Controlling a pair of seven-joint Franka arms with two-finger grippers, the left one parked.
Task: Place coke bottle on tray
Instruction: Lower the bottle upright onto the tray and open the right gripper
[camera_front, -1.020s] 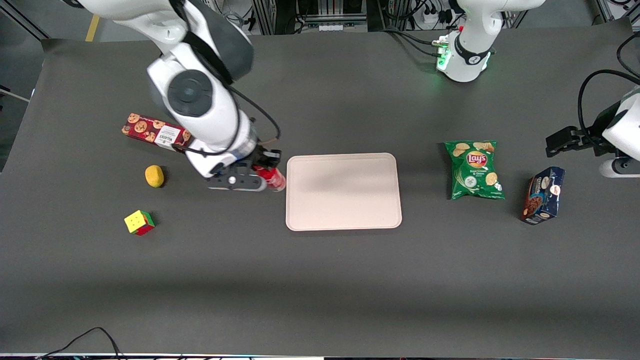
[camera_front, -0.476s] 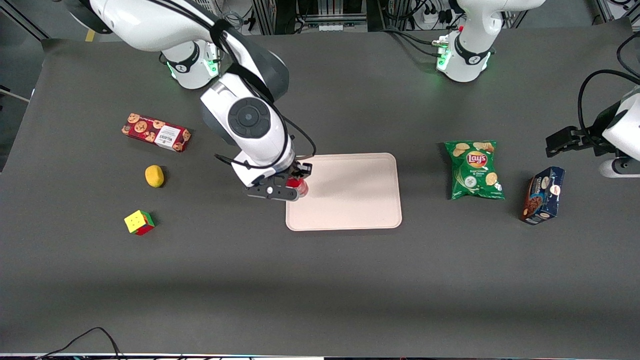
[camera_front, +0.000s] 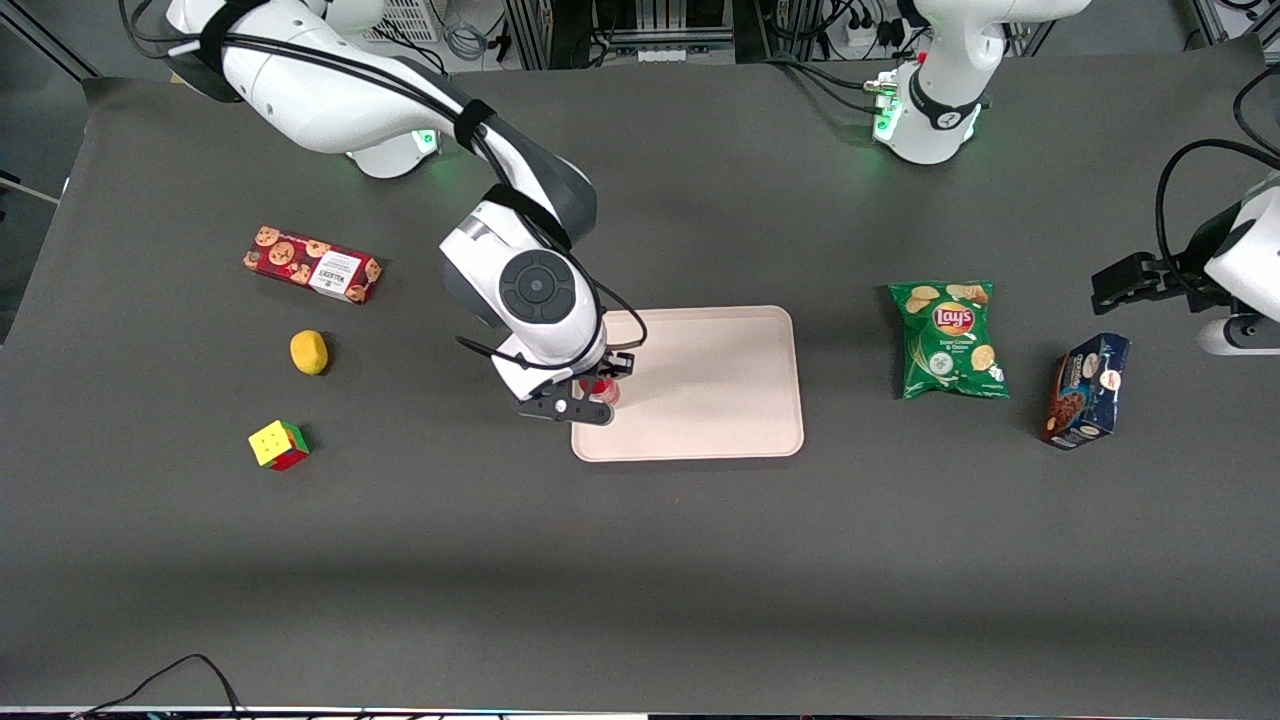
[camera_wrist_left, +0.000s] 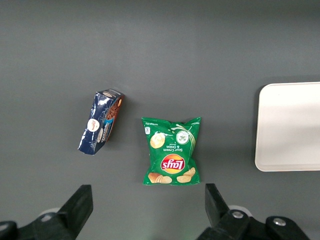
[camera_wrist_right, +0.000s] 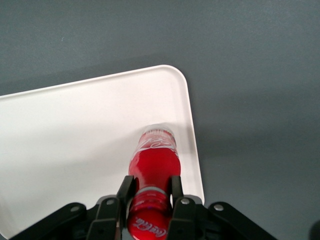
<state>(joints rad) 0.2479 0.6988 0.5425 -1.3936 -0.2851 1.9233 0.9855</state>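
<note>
My right gripper (camera_front: 600, 388) (camera_wrist_right: 150, 187) is shut on the neck of the coke bottle (camera_wrist_right: 152, 165), a slim red bottle with a red cap. The bottle hangs upright over the tray (camera_wrist_right: 75, 130), close to the tray's edge nearest the working arm's end. In the front view only a bit of red bottle (camera_front: 603, 390) shows under the wrist, over the pale cream-pink tray (camera_front: 710, 385). Whether the bottle's base touches the tray I cannot tell.
A red cookie box (camera_front: 312, 264), a yellow lemon-like object (camera_front: 309, 352) and a colour cube (camera_front: 278, 445) lie toward the working arm's end. A green Lay's chip bag (camera_front: 948, 339) (camera_wrist_left: 172, 156) and a dark blue cookie pack (camera_front: 1087, 390) (camera_wrist_left: 101, 121) lie toward the parked arm's end.
My gripper has carried the coke bottle from beside the tray to over the tray's edge, moving toward the parked arm's end and a little nearer the front camera.
</note>
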